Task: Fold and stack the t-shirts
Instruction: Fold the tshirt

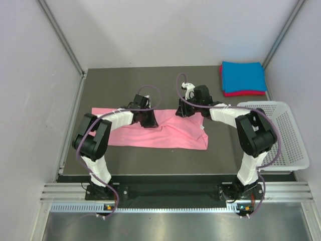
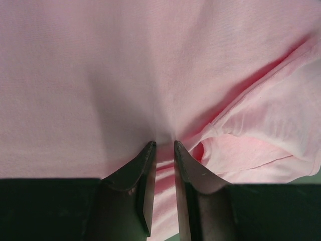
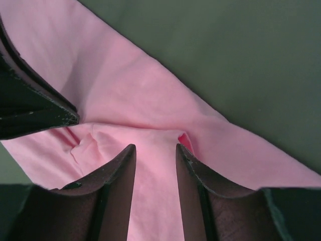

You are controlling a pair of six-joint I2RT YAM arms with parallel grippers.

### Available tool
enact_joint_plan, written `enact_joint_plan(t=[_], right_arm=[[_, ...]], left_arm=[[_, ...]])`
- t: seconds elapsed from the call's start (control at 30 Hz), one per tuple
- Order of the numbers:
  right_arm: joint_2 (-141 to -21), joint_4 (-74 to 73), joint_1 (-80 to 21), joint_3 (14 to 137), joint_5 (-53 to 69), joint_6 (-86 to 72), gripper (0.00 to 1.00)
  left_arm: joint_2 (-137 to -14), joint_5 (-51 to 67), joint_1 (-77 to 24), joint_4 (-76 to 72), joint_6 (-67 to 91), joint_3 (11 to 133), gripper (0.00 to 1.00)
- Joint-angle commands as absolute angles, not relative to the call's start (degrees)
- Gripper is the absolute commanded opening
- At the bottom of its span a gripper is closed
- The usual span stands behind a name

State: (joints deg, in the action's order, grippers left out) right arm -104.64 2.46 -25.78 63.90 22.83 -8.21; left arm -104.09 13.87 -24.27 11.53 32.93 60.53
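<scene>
The light pink t-shirt (image 1: 170, 136) lies spread in a long strip across the middle of the dark table (image 1: 150, 83). My left gripper (image 1: 149, 122) is down on its middle. In the left wrist view the gripper (image 2: 164, 145) has its jaws nearly together, pinching puckered pink cloth (image 2: 100, 75). My right gripper (image 1: 181, 111) is at the shirt's upper right part. In the right wrist view the gripper (image 3: 155, 146) stands open over flat pink cloth (image 3: 140, 90), with a small fold by one fingertip. The folded bright blue t-shirt (image 1: 243, 75) lies on the magenta-red one (image 1: 246, 93) at the back right.
A white mesh basket (image 1: 281, 145) stands at the table's right edge, beside my right arm. Grey walls close in the left, the right and the back. The other gripper's black finger (image 3: 30, 108) shows at the left of the right wrist view.
</scene>
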Motion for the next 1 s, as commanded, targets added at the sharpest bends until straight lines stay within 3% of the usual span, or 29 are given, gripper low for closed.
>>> enact_joint_plan(t=[0.0,0.97], right_arm=[[-106.96,3.69,-26.54,67.76,23.73,-5.8,0.38],[-111.45,-1.67,-29.09,72.95,17.49,-0.62,0.38]], left_arm=[[-102.48,14.06,-25.22,11.87,33.57,58.62,0.26],[-101.95,11.52,-26.37,11.78,34.98,57.48,0.27]])
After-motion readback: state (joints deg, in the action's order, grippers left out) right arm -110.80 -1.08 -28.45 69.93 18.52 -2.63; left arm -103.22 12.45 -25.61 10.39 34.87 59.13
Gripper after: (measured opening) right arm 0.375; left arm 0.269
